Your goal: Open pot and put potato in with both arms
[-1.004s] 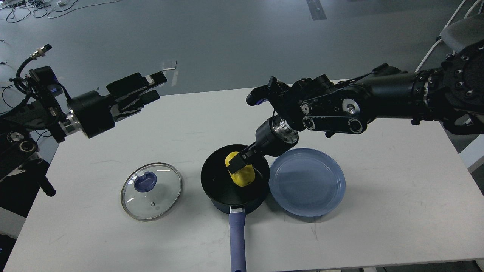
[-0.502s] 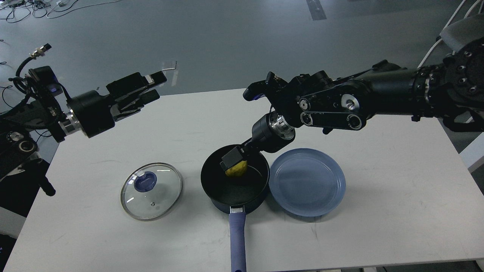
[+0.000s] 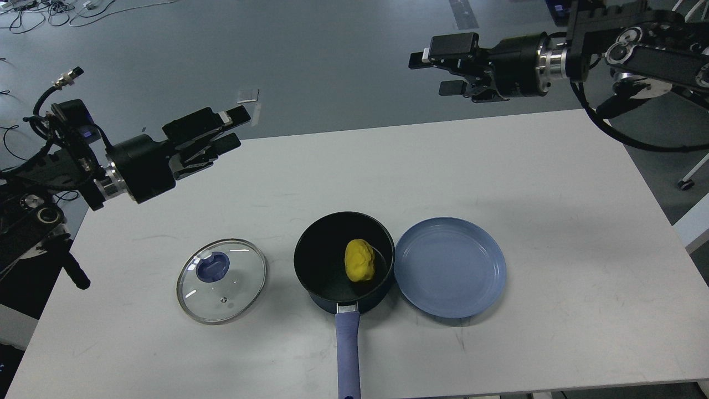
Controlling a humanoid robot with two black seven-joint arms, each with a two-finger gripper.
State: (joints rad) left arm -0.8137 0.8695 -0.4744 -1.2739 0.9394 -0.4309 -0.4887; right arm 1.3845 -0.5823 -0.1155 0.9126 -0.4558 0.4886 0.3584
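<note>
A yellow potato (image 3: 360, 260) lies inside the open pot (image 3: 321, 260), long axis running near to far. The pot's handle points toward the viewer. The white worktop (image 3: 554, 183) stands on grey floor. Left end effector (image 3: 235, 128) and right end effector (image 3: 435, 72) both hover parted, empty.

No text, label, brand, number or sign can be read anywhere in the head view. The two black grippers and the arm housings are too small and dark for any lettering on them to be made out.
</note>
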